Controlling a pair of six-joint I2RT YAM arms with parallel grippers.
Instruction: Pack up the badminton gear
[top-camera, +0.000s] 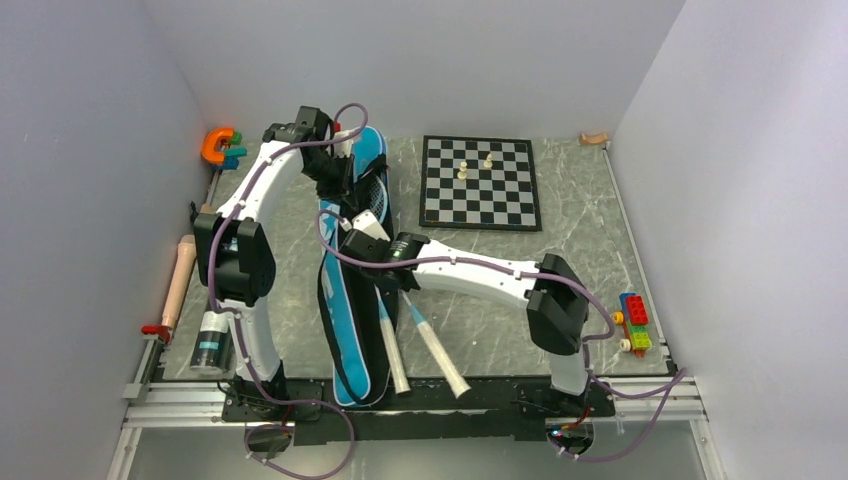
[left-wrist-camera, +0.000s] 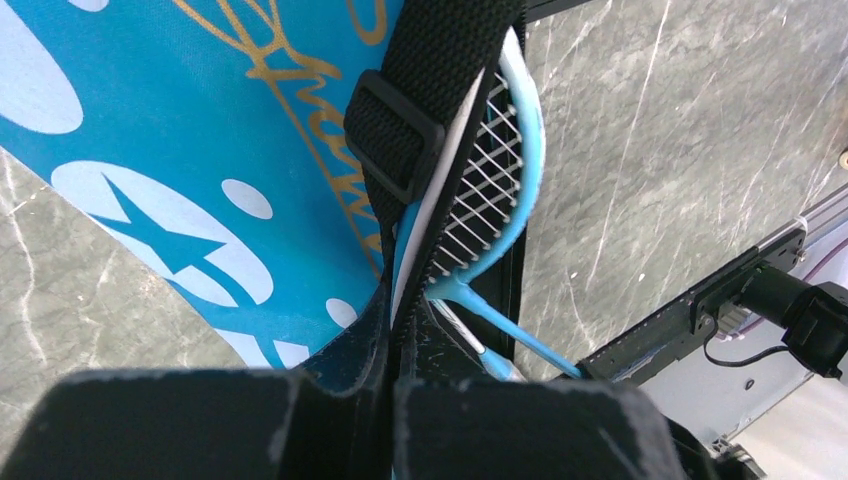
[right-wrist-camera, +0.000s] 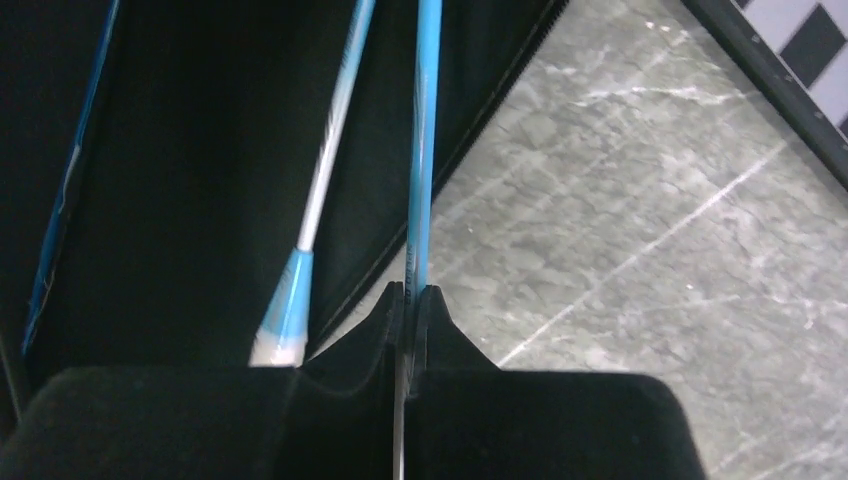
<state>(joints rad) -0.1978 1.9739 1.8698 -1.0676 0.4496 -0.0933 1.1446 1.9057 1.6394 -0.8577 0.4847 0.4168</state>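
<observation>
from above, the blue racket bag (top-camera: 345, 300) lay lengthwise on the grey table (top-camera: 600, 250) between the two arms, its far end at the left gripper (top-camera: 338, 180). the white handles of the two rackets (top-camera: 397, 365) stuck out of the bag's right side toward the near edge, side by side, with the right gripper (top-camera: 392, 283) over their shafts. a chessboard (top-camera: 480, 182) with a few pieces sat further back to the right, an orange clamp (top-camera: 215, 147) lay in the far left corner, and coloured toy bricks (top-camera: 633, 322) lay by the right edge.

from the left wrist, the left gripper (left-wrist-camera: 392, 350) was pinched tight on the black-trimmed edge of the racket bag (left-wrist-camera: 200, 150), beside a black strap (left-wrist-camera: 400, 130) with a buckle. a strung racket head (left-wrist-camera: 495, 170) showed in the opening behind that edge.

from the right wrist, the right gripper (right-wrist-camera: 410, 300) was clamped on one racket by its thin blue shaft (right-wrist-camera: 428, 150). the second shaft (right-wrist-camera: 330, 150) ran just to its left over the bag's black lining (right-wrist-camera: 180, 200), widening toward its white handle. bare table and a corner of the chessboard (right-wrist-camera: 800, 40) lay to the right.
</observation>
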